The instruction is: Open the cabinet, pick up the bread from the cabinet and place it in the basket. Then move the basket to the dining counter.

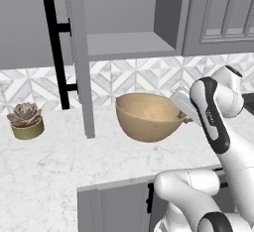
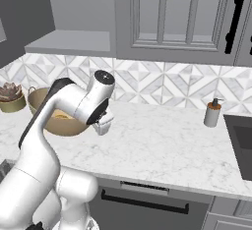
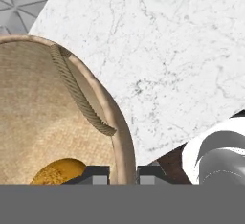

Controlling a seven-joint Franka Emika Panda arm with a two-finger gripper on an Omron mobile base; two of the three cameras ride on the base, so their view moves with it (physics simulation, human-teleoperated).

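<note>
The tan woven basket (image 1: 147, 118) is tilted over the marble worktop, its opening turned toward the left base view. My gripper (image 3: 124, 173) is shut on the basket's rim (image 3: 125, 144), one fingertip inside and one outside, beside a rope handle (image 3: 76, 94). In the left base view the gripper (image 1: 184, 112) is at the basket's right edge. The golden-orange bread (image 3: 60, 170) lies inside the basket (image 2: 47, 118), low against its wall. The cabinet (image 1: 131, 42) stands open with a bare shelf, its door (image 1: 79, 62) swung out edge-on with the black bar handle (image 1: 56, 52). The dining counter is out of view.
A small olive pot with a succulent (image 1: 26, 122) sits on the worktop left of the open door. A soap dispenser (image 2: 213, 112) and a dark sink (image 2: 241, 143) are far right. Geometric tiles (image 2: 157, 84) back the worktop. A base cabinet drawer (image 1: 114, 206) is below the front edge.
</note>
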